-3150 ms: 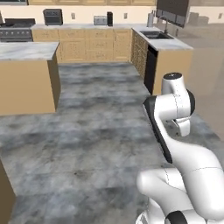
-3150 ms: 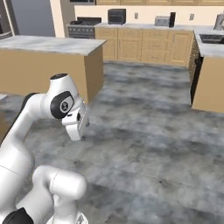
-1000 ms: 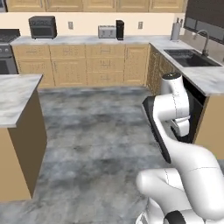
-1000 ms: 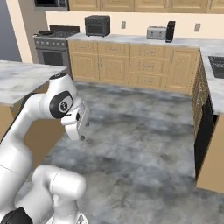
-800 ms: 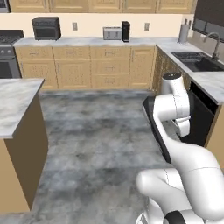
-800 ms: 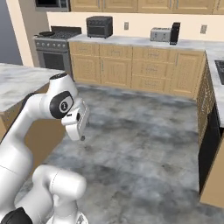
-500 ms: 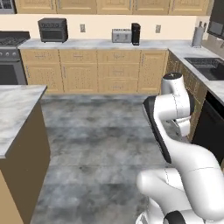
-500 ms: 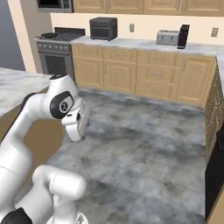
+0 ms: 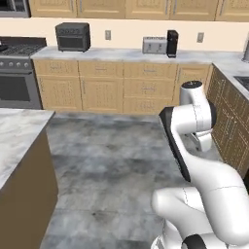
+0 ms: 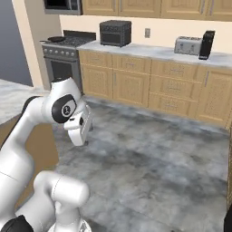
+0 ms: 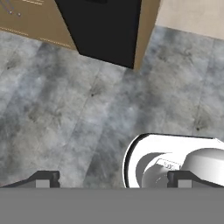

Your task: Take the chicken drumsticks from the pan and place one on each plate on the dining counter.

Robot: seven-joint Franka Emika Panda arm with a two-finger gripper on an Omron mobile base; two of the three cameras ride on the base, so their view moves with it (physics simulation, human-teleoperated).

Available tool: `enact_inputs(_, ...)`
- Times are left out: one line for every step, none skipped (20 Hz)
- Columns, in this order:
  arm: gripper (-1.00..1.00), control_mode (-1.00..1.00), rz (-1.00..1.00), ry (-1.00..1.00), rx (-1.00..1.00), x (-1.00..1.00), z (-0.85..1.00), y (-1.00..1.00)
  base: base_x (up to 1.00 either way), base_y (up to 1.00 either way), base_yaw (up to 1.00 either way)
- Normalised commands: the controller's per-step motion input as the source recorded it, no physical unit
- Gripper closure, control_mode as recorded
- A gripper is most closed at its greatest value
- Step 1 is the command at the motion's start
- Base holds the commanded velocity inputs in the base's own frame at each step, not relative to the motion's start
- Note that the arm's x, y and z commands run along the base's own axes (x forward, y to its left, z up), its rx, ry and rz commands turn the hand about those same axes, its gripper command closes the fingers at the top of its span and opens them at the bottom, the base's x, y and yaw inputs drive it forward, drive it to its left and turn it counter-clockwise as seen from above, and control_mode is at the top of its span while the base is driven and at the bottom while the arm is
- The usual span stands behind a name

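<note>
A dark round pan (image 10: 56, 39) sits on the stove (image 10: 63, 54) at the far left of the back wall. The chicken drumsticks are too small to make out from here. The plates are out of view. My gripper (image 11: 113, 179) is open, its two fingertips (image 11: 44, 178) wide apart with nothing between them, and it points down at the grey floor. The arm is folded close to the base, with the hand (image 10: 79, 127) hanging beside the shoulder.
A marble-topped counter with a brown front (image 9: 22, 146) stands close on the left; I cannot tell whether it is the dining counter. Wooden cabinets (image 9: 121, 87) line the back wall, carrying a toaster oven (image 9: 73, 36) and a toaster (image 9: 154, 45). Open grey floor (image 9: 107, 165) lies between.
The whole picture has shifted: the base has turned and moved closer to the stove and back cabinets. The arm keeps its folded pose and the gripper stays open.
</note>
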Motion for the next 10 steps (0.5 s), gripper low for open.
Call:
enact_inputs(-1.0, 1.0, 0.0, 0.0, 0.0, 0.0, 0.0, 0.0, 1.0, -0.27, 0.26)
enact_inputs(-1.0, 1.0, 0.0, 0.0, 0.0, 0.0, 0.0, 0.0, 1.0, -0.27, 0.26)
enact_inputs(-1.0, 1.0, 0.0, 0.0, 0.0, 0.0, 0.0, 0.0, 1.0, -0.27, 0.27)
enact_inputs(-1.0, 1.0, 0.0, 0.0, 0.0, 0.0, 0.0, 0.0, 1.0, -0.27, 0.27)
enact_inputs(-1.0, 1.0, 0.0, 0.0, 0.0, 0.0, 0.0, 0.0, 1.0, -0.28, 0.27)
enact_inputs(-1.0, 1.0, 0.0, 0.0, 0.0, 0.0, 0.0, 0.0, 1.0, -0.28, 0.27)
enact_inputs(-1.0, 1.0, 0.0, 0.0, 0.0, 0.0, 0.0, 0.0, 1.0, -0.26, 0.27)
enact_inputs(-1.0, 1.0, 0.0, 0.0, 0.0, 0.0, 0.0, 0.0, 1.0, -0.26, 0.27)
enact_inputs(-1.0, 1.0, 0.0, 0.0, 0.0, 0.0, 0.0, 0.0, 1.0, -0.25, 0.27)
enact_inputs(-1.0, 1.0, 0.0, 0.0, 0.0, 0.0, 0.0, 0.0, 1.0, -0.24, 0.27)
